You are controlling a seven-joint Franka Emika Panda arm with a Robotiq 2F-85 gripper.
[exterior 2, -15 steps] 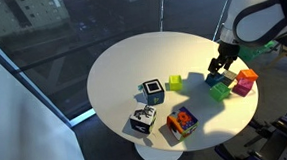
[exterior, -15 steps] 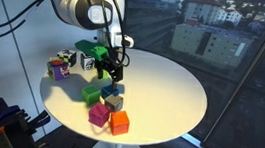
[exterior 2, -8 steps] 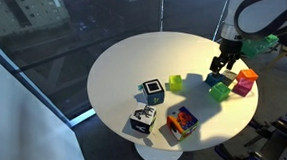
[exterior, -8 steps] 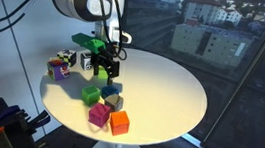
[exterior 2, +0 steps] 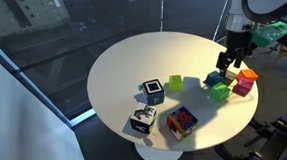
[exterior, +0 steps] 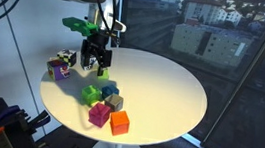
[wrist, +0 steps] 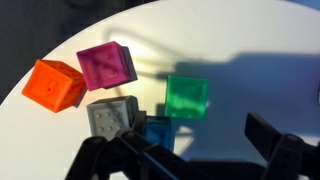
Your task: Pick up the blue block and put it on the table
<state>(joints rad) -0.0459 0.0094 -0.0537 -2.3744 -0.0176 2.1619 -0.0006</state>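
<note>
The blue block (wrist: 157,132) rests on the round white table (exterior: 166,88), touching a grey block (wrist: 112,116). It also shows in both exterior views (exterior: 110,89) (exterior 2: 217,80). My gripper (exterior: 95,65) hangs above the block cluster, open and empty, also visible in an exterior view (exterior 2: 228,65). In the wrist view its dark fingers (wrist: 190,160) frame the bottom edge, and the blue block lies just beside the left finger, partly hidden by it.
A green block (wrist: 187,97), a magenta block (wrist: 106,65) and an orange block (wrist: 55,83) lie around the blue one. A lime cube (exterior 2: 176,83), black-and-white cubes (exterior 2: 152,90) and a multicoloured purple cube (exterior 2: 181,121) sit further along the table.
My gripper has risen from just over the blue block and now hangs higher, drifted slightly sideways. The blocks have not moved.
</note>
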